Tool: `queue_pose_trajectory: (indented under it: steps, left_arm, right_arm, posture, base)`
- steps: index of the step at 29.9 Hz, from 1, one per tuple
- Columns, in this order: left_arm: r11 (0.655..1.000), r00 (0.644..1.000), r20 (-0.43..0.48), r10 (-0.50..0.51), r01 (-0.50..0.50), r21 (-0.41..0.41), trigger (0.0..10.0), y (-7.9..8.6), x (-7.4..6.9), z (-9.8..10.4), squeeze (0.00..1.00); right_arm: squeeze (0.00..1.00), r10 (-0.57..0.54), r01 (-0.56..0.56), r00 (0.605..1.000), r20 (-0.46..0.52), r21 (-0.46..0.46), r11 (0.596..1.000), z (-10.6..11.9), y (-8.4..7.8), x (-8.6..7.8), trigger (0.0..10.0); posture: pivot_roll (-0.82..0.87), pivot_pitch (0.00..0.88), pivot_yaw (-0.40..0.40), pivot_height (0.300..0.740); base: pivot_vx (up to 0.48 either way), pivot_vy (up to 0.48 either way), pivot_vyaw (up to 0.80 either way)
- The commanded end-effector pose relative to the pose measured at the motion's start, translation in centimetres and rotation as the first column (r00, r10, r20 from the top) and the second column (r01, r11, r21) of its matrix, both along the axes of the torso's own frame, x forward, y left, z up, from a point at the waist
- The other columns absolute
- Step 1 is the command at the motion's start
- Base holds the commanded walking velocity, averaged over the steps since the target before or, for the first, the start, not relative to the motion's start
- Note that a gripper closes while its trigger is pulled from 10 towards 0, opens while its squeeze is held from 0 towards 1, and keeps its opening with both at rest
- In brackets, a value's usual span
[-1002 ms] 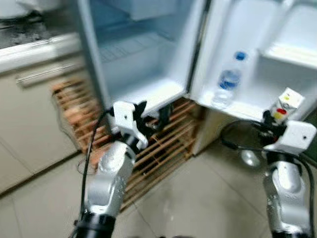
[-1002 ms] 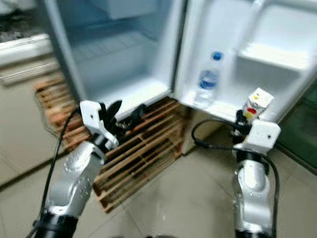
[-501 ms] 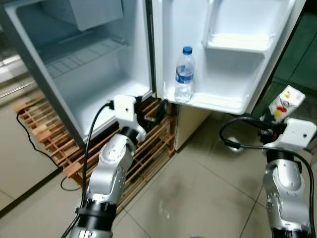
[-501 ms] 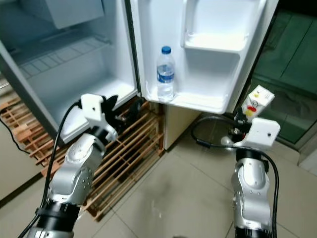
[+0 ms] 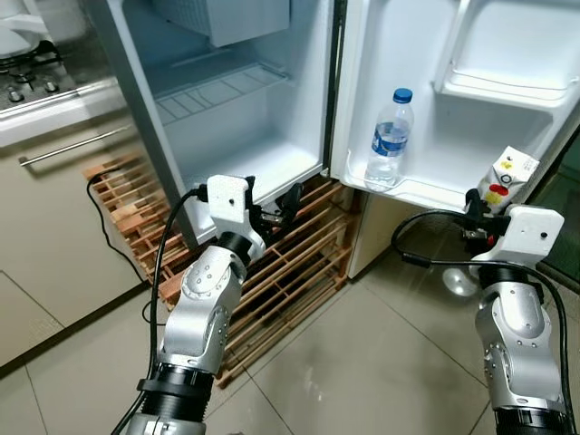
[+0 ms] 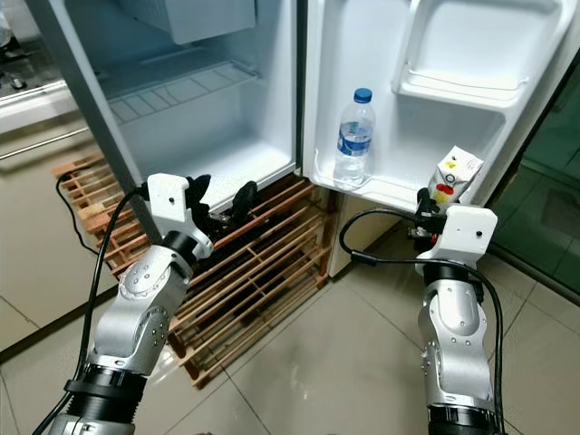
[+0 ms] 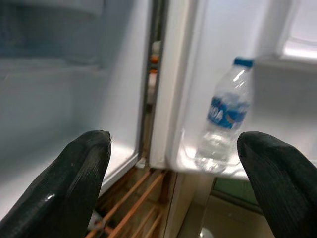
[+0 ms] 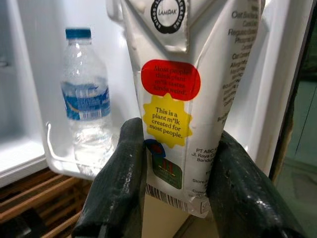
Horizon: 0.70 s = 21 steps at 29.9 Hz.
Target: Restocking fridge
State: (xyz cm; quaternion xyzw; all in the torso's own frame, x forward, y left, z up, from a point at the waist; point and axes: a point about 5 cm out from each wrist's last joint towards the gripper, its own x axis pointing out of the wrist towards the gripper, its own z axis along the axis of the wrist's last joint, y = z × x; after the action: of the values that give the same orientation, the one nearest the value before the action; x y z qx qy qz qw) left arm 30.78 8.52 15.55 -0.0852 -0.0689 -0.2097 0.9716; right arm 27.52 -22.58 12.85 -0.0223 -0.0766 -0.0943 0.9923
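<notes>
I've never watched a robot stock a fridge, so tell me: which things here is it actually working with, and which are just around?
Part of the job:
- milk carton, clamped in the right gripper
- fridge door shelf
- water bottle standing on that shelf
- left gripper, jaws open and holding nothing

Just around:
- wooden pallet under the fridge
- stove
- black cable

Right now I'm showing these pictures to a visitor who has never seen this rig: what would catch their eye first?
Probably the open fridge, its inside bare and its door swung wide, with a lone water bottle upright on the lower door shelf. Next, the white milk carton clamped in the right gripper, held up near that shelf. The left gripper is open, low before the fridge, above a wooden pallet.
</notes>
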Motion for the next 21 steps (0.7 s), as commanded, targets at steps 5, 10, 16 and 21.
queue_pose_trajectory:
  steps: [5, 10, 16, 21]
  left_arm:
    - [0.999, 0.996, 0.068, -0.053, 0.053, 0.007, 10.0, -0.65, -0.43, 1.06, 0.00]
    - [0.998, 0.995, 0.078, -0.065, 0.065, 0.003, 10.0, -0.77, -0.51, 1.08, 0.00]
    - [0.998, 0.995, 0.080, -0.067, 0.067, -0.005, 10.0, -0.71, -0.54, 1.10, 0.00]
    - [0.998, 0.995, 0.077, -0.065, 0.067, -0.022, 10.0, -0.68, -0.55, 1.10, 0.00]
  right_arm:
    - [0.00, 0.009, -0.009, 1.000, 0.004, -0.009, 1.000, 0.16, 0.24, 0.29, 10.0]
    - [0.00, 0.011, -0.011, 1.000, -0.001, -0.017, 1.000, 0.10, 0.21, 0.39, 10.0]
    - [0.00, 0.008, -0.008, 1.000, -0.003, -0.025, 1.000, 0.11, 0.07, 0.50, 10.0]
    - [0.00, 0.010, -0.010, 1.000, -0.005, -0.028, 1.000, 0.08, 0.11, 0.62, 10.0]
  posture:
    - [-0.14, 0.000, 0.041, 0.740]
    - [-0.14, 0.000, 0.039, 0.740]
    - [-0.14, 0.000, 0.037, 0.740]
    - [-0.14, 0.000, 0.034, 0.740]
  base:
    - [0.127, 0.000, 0.00]
    - [0.448, 0.000, 0.00]
    - [0.480, 0.000, 0.00]
    - [0.480, 0.000, 0.00]
